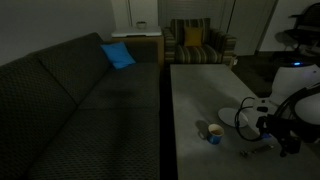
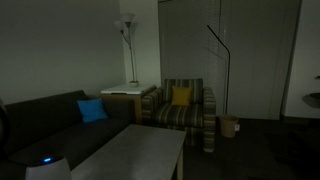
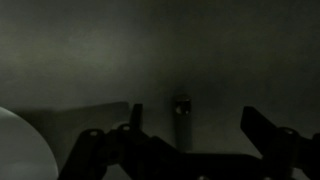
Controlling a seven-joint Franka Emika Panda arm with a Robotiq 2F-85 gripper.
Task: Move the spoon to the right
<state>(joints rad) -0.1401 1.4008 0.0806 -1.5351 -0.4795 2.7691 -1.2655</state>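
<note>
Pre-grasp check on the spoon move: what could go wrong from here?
1. The spoon lies on the table and looks thin; the open gripper may slide off it.
2. The room is dim, so the spoon is hard to make out.
3. The plate sits close by and could get bumped.

I see my arm (image 1: pixel 297 84) come in at the edge of an exterior view, its white links bent forward and down so that the wrist hangs low. The hand (image 1: pixel 284 146) at its end is dark and points downward. In the wrist view the hand (image 3: pixel 195 120) reaches in from the bottom of the picture. Its two black fingers (image 3: pixel 135 114) stand wide apart with nothing gripped between them. The dim light hides the finer detail of the joints from me.
</note>
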